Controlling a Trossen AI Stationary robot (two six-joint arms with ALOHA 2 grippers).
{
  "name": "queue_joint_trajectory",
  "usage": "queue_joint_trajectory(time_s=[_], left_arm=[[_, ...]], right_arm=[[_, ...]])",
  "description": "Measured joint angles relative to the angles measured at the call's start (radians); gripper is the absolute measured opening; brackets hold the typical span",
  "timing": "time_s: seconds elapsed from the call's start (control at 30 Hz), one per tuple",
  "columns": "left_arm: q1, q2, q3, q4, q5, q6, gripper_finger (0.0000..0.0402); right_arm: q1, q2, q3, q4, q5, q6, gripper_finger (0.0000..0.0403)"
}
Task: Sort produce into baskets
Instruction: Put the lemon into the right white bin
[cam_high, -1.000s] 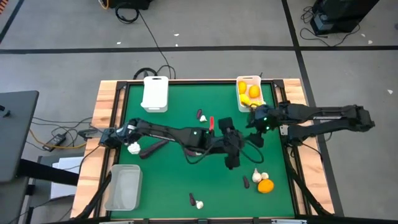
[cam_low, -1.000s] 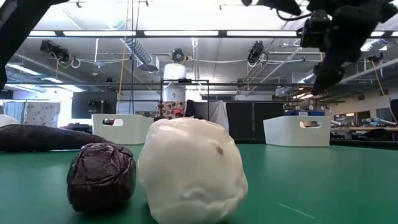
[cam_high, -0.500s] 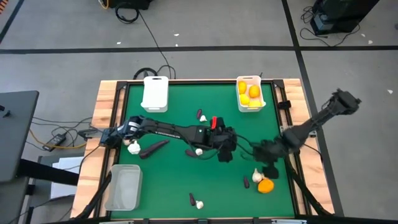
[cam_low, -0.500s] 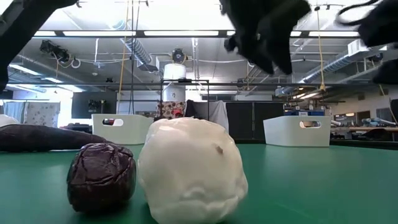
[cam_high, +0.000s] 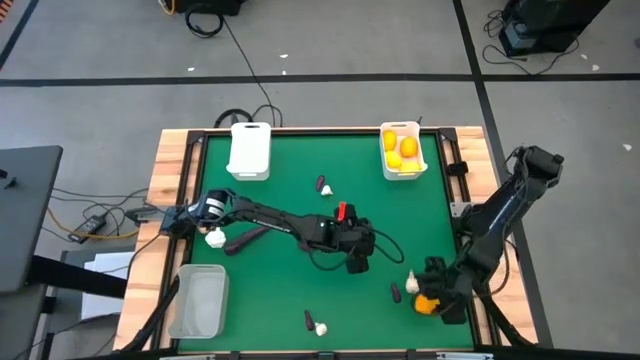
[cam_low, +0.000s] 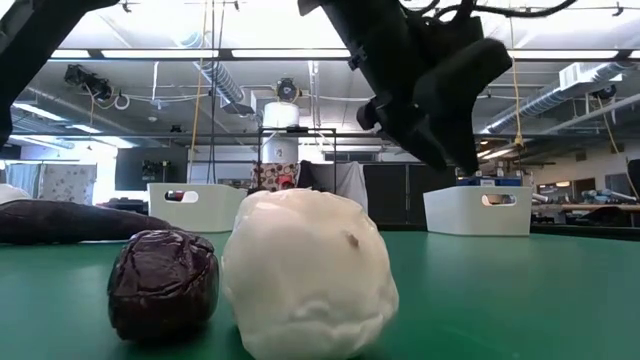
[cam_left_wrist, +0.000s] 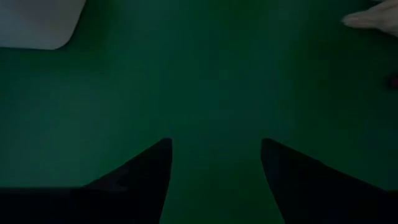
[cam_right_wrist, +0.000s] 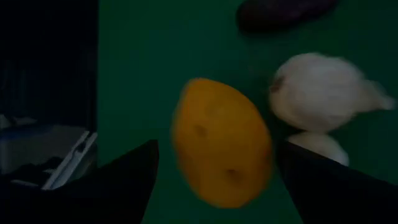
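My right gripper (cam_high: 432, 295) is open at the table's near right corner. Its fingers stand on either side of an orange citrus fruit (cam_right_wrist: 221, 143) that lies on the green table, with gaps on both sides. Two garlic bulbs (cam_right_wrist: 323, 93) and a small eggplant (cam_right_wrist: 283, 12) lie just beyond the fruit. My left gripper (cam_high: 355, 262) is open and empty over bare table near the middle (cam_left_wrist: 214, 143). The far right white basket (cam_high: 401, 150) holds yellow and orange citrus. A second white basket (cam_high: 250, 150) stands far left, and the clear basket (cam_high: 198, 300) near left.
A garlic bulb (cam_high: 214, 238) and a long eggplant (cam_high: 247, 240) lie at the left. A small eggplant and garlic pair (cam_high: 322, 185) lies toward the far side. Another pair (cam_high: 313, 323) lies at the near edge, close in the low view (cam_low: 305, 275). The table's wooden rim (cam_high: 170, 165) borders it.
My right arm has swung from beside the far right basket toward the table's near right corner and gone down, so its open fingers now stand around the orange fruit. My left gripper has drawn back slightly toward the table's left.
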Motion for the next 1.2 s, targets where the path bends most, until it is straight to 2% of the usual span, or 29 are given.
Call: queue_joint_trajectory(time_s=[0.27, 0.43, 0.53, 0.87, 1.03, 1.2], left_arm=[[-0.022, 0.0, 0.0, 0.004, 0.0, -0.019, 0.0253], [-0.033, 0.0, 0.0, 0.004, 0.0, -0.022, 0.0253], [-0.034, 0.0, 0.0, 0.004, 0.0, -0.027, 0.0253], [-0.019, 0.0, 0.0, -0.005, -0.03, -0.018, 0.0253], [-0.019, 0.0, 0.0, 0.001, -0.05, 0.04, 0.0253], [-0.015, 0.0, 0.0, 0.068, -0.05, 0.084, 0.0253]], right_arm=[[0.007, 0.158, 0.002, 0.006, 0.001, 0.023, 0.0325], [0.002, 0.161, 0.003, 0.001, 0.004, 0.042, 0.0269], [-0.008, 0.12, 0.0, 0.004, 0.003, 0.05, 0.0243], [-0.115, -0.133, 0.0, 0.006, 0.02, 0.041, 0.0254], [-0.22, -0.262, 0.0, -0.026, 0.084, -0.023, 0.0257], [-0.377, -0.344, 0.0, -0.107, 0.175, -0.099, 0.0248]])
